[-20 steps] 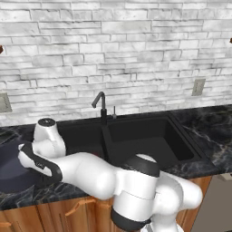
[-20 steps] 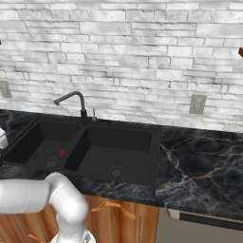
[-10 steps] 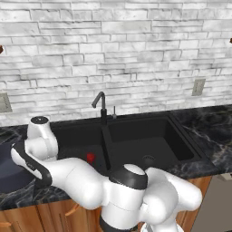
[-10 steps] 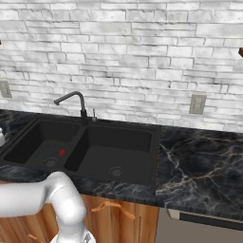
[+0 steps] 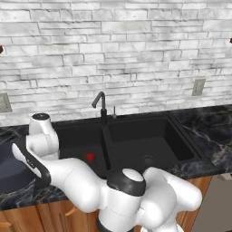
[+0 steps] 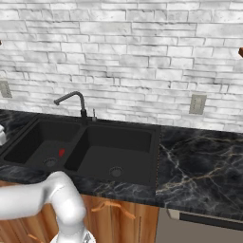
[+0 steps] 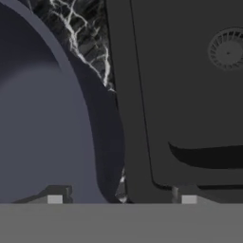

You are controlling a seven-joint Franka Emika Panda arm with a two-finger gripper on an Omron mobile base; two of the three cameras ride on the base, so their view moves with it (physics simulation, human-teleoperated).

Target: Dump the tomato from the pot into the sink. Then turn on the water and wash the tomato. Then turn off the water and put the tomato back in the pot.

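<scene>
The tomato point(image 5: 90, 157) point(image 6: 61, 152) is a small red ball lying on the floor of the left basin of the black sink point(image 5: 149, 138) point(image 6: 118, 142). The dark blue-grey pot point(image 5: 8, 165) stands on the counter just left of the sink. In the hand view the pot point(image 7: 52, 118) takes up the left side, with a sink basin point(image 7: 190, 95) and its drain on the right. My gripper point(image 7: 121, 199) is open, its fingertips point(image 7: 54, 199) wide apart. One tip is over the pot's inside, the other over the sink's edge, and the pot's wall lies between them.
A black faucet point(image 5: 102, 106) point(image 6: 71, 99) rises behind the sink's divider. Black marble counter point(image 6: 199, 161) runs to the right of the sink. A white brick wall with an outlet point(image 6: 197, 104) closes the back. My arm's white links cross the front of the left base view.
My arm has swung a little left and lower, uncovering the tomato in the left base view. The tomato itself has stayed put in the left basin.
</scene>
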